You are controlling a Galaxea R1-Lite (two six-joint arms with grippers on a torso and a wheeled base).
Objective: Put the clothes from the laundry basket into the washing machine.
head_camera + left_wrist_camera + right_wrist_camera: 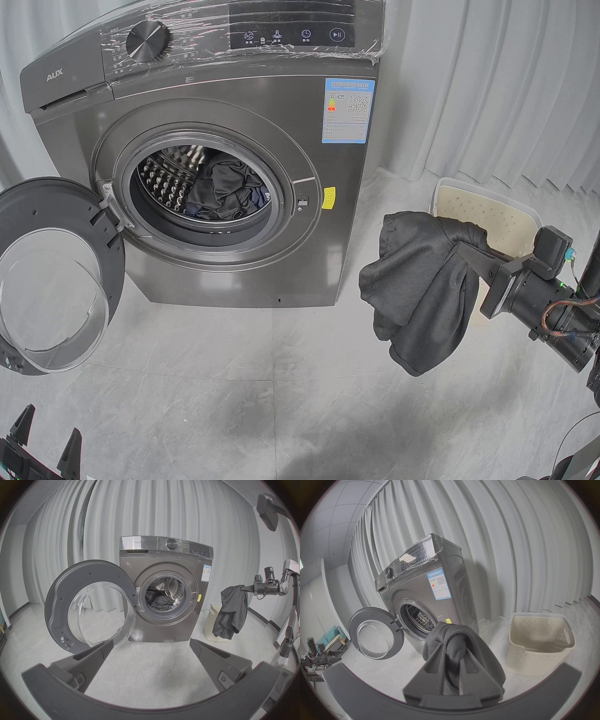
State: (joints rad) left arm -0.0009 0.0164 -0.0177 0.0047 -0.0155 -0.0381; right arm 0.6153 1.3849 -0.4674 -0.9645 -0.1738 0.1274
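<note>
Gripping black garment [419,300] tight in right gripper [453,655], dangling straight down; need to swing left toward open drum [162,178].

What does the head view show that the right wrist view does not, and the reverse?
Head view, not right wrist view: most of the dark clothes lying in the steel drum. Right wrist view, not head view: a teal sofa far off, and the outer wall of the cream perforated plastic laundry basket. Both: the grey front-loading washing machine with its round door open, and the black fabric garment held by the right tool.
</note>
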